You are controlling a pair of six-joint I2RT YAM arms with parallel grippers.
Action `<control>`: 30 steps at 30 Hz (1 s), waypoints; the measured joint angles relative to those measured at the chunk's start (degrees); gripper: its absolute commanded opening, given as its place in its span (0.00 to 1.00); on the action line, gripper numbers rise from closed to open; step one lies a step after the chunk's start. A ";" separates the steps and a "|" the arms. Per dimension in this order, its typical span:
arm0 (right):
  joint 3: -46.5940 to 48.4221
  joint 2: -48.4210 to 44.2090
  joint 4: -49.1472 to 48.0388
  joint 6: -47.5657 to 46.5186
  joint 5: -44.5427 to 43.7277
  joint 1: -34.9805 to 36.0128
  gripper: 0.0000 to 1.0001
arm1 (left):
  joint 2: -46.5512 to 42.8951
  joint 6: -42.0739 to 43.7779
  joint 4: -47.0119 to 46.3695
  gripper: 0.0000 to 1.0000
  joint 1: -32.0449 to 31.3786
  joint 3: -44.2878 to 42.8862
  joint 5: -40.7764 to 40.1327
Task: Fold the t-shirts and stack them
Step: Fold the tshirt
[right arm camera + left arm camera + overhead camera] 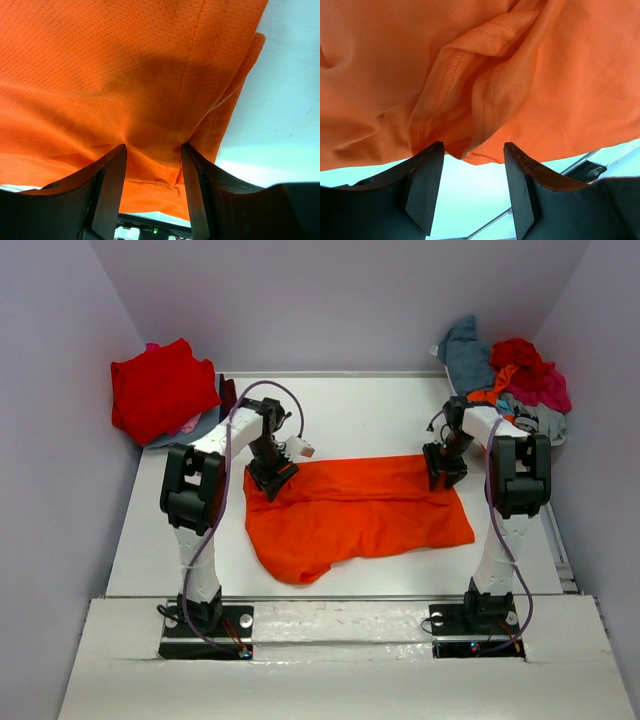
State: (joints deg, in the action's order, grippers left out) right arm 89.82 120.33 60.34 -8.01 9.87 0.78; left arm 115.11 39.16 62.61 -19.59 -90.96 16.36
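The orange t-shirt (360, 510) lies spread across the middle of the bench (350, 410). Your right pincer (154, 149) straddles its far right edge, part open and not clamped on the cloth. Your left pincer (473, 147) straddles a seamed fold at the far left corner; it is closing but not yet clenched. A red t-shirt (158, 390) lies far left.
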 measured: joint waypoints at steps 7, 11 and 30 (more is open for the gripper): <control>-0.48 -0.33 -0.44 -0.15 -0.24 0.00 0.53 | -0.55 1.07 -0.07 0.45 -0.81 1.31 -0.13; -0.52 -0.35 -0.44 -0.15 -0.33 0.00 0.53 | -2.69 2.49 0.00 0.42 -1.88 4.44 -1.01; -1.09 -0.74 -0.83 -0.17 -0.46 0.00 0.53 | -13.33 6.34 0.00 0.39 -9.42 17.94 -10.21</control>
State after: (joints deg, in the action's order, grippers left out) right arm 88.73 119.59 59.51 -8.19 9.41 0.78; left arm 101.78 45.50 62.61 -29.02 -73.01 6.15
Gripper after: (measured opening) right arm 0.525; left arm 0.398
